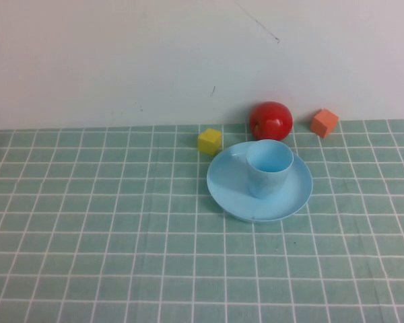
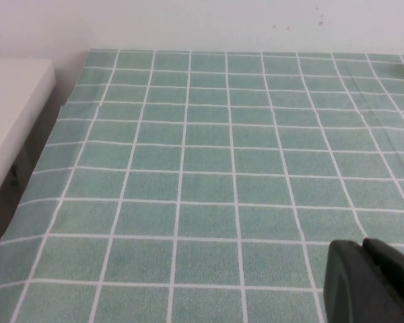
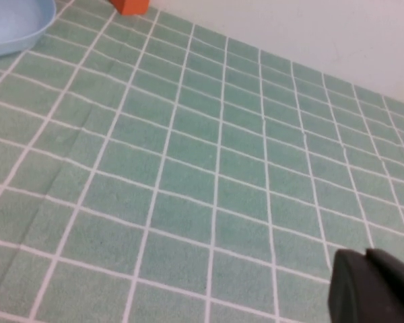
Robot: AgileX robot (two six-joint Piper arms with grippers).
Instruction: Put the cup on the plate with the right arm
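The light blue cup (image 1: pixel 268 167) stands upright on the light blue plate (image 1: pixel 229 191) at the back right of the table, nothing holding it. Neither arm shows in the high view. My left gripper (image 2: pixel 362 243) is shut and empty over bare checked cloth, far from the plate. My right gripper (image 3: pixel 365 256) is shut and empty over the cloth; the plate's rim (image 3: pixel 13 27) shows at the far corner of the right wrist view, well away from it.
A red ball (image 1: pixel 271 120) sits just behind the plate by the wall. A yellow cube (image 1: pixel 209 141) lies at the plate's back left. An orange cube (image 1: pixel 324 122) lies to the back right and also shows in the right wrist view (image 3: pixel 129 5). A white ledge (image 2: pixel 13 114) borders the cloth's left edge.
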